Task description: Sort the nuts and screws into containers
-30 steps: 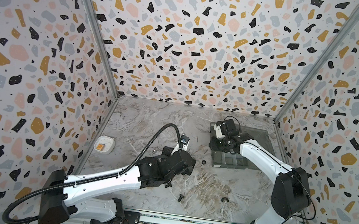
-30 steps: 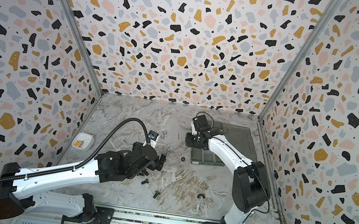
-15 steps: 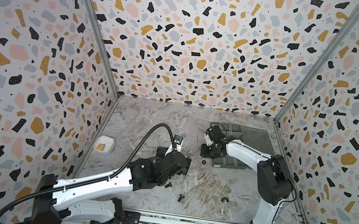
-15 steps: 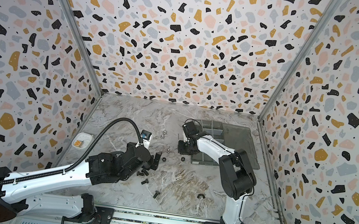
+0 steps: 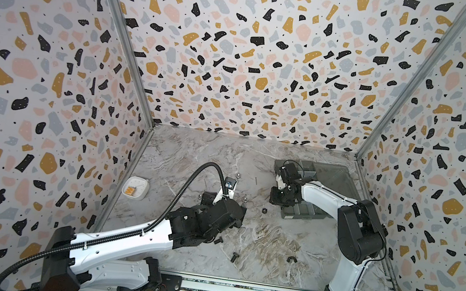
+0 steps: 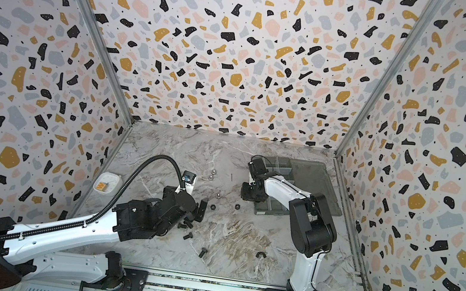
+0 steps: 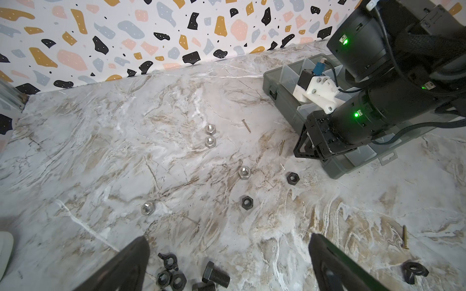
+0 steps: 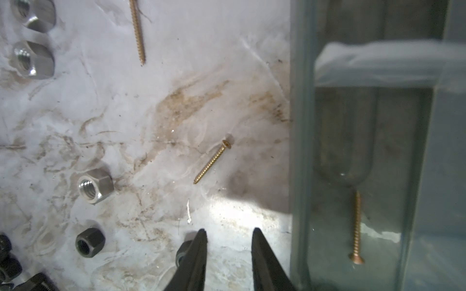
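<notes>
Swung off the smoky-grey translucent plastic organiser box [image 8: 300, 126] by the far right corner of the worktop [image 8: 151, 113], the right tool [image 8: 229, 230] hangs slightly parted, empty, near a thin brass-coloured screw [image 8: 213, 161] lying just beside the box wall. Probably light, stiff, slippery: pinch mid-shank. Meanwhile the left tool [image 7: 228, 238] gapes wide.
</notes>
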`<control>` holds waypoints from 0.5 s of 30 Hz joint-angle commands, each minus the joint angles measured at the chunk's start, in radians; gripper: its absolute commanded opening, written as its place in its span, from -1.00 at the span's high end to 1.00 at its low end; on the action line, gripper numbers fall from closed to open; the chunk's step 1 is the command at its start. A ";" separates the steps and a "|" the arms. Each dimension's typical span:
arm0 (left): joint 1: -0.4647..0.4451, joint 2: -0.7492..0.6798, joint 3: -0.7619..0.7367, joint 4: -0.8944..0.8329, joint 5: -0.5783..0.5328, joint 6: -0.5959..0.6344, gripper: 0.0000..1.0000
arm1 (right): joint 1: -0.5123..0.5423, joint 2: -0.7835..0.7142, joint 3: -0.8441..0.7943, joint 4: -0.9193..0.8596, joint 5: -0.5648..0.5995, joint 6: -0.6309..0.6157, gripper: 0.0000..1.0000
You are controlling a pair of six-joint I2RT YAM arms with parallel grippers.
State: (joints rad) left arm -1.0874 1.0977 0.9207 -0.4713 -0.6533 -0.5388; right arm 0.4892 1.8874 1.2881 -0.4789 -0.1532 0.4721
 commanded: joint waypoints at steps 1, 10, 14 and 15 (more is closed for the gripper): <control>0.006 -0.025 -0.013 0.019 -0.023 0.011 -1.00 | 0.003 0.018 0.062 -0.021 -0.001 0.021 0.33; 0.007 -0.039 -0.019 0.029 -0.008 0.010 -1.00 | 0.022 0.114 0.187 -0.096 0.023 0.042 0.29; 0.007 -0.041 -0.016 0.027 0.003 0.016 -0.99 | 0.025 0.121 0.195 -0.110 0.038 0.052 0.28; 0.007 -0.042 -0.016 0.027 0.006 0.016 -1.00 | 0.025 0.124 0.201 -0.117 0.041 0.053 0.28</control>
State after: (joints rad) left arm -1.0866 1.0718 0.9092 -0.4671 -0.6506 -0.5373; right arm 0.5091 2.0228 1.4506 -0.5350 -0.1375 0.5083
